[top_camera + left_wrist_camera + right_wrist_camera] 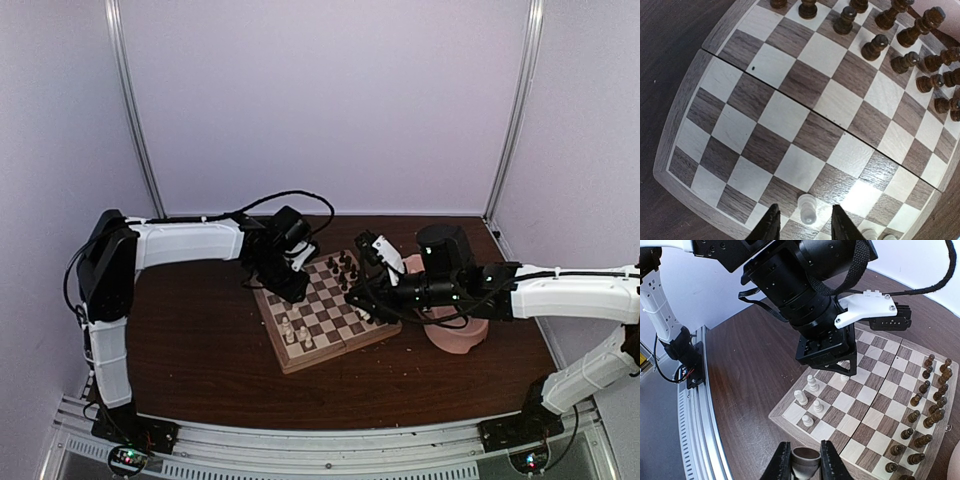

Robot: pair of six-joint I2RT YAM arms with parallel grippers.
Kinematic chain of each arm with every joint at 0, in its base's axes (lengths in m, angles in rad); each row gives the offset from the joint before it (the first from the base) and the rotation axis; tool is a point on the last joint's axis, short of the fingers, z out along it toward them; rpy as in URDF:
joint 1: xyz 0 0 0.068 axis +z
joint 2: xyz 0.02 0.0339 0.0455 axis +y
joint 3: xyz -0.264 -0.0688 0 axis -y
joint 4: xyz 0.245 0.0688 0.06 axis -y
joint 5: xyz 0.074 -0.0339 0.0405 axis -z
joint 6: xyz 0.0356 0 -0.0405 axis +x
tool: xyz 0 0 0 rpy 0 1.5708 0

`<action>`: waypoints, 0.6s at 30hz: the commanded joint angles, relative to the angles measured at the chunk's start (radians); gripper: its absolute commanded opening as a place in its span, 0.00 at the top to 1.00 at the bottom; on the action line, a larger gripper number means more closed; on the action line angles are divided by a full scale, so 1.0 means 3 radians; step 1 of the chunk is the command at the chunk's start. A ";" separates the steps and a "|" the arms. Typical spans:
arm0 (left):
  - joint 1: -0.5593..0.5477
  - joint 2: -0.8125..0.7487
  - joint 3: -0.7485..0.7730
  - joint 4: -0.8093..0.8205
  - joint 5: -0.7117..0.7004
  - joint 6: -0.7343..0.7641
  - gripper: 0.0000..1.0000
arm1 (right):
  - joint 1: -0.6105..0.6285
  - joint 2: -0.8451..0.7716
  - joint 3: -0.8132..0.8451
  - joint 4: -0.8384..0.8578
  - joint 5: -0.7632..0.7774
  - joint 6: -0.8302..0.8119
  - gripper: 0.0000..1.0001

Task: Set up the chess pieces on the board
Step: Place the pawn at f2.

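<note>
**A:** What has the left claw (pixel 805 216) got?

**B:** Nothing gripped, I'd say. It is partly open, with one finger on each side of a white piece (pixel 807 206). A gap shows on both sides. The piece stands upright on the board (pixel 790 125), right between the tips.

**A:** Putting it down or picking it up?

**B:** I can't tell. The straddle suits either, since it keeps the piece from tipping.

**A:** Where are the other whites (pixel 801 397)?

**B:** Close beside that claw, at the same board edge. The darks (pixel 875 47) stand in two rows well ahead of it along the opposite edge. So I judge this near edge is the whites' home.

**A:** And the right claw (pixel 803 447)?

**B:** It is closed on a white piece, its dark round base seen end-on. It hangs off the board's side, over the worktop (pixel 750 370), with the left arm ahead of it. Probably it is keeping out of that arm's way.
</note>
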State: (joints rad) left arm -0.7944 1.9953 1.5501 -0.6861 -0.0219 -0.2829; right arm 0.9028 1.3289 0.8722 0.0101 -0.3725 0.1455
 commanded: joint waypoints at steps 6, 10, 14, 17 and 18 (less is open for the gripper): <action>0.0035 0.0169 0.0201 -0.0191 0.0042 -0.0015 0.67 | -0.0013 -0.0085 0.0030 -0.0076 0.0038 0.0008 0.83; 0.0035 0.0197 0.0230 -0.0217 0.0040 -0.0004 0.68 | -0.0013 -0.0073 0.0038 -0.0080 0.0035 0.0005 0.83; 0.0038 0.0230 0.0242 -0.0219 0.0052 0.0000 0.73 | -0.0013 -0.0063 0.0043 -0.0083 0.0027 0.0001 0.83; 0.0040 0.0254 0.0255 -0.0232 0.0050 0.0002 0.75 | -0.0013 -0.0068 0.0043 -0.0091 0.0031 -0.0004 0.83; 0.0037 0.0265 0.0269 -0.0247 0.0048 -0.0001 0.75 | -0.0013 -0.0071 0.0043 -0.0091 0.0033 -0.0007 0.83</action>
State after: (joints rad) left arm -0.7910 2.0476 1.5986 -0.7433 -0.0177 -0.2825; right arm 0.9028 1.3289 0.8722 -0.0120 -0.3729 0.1448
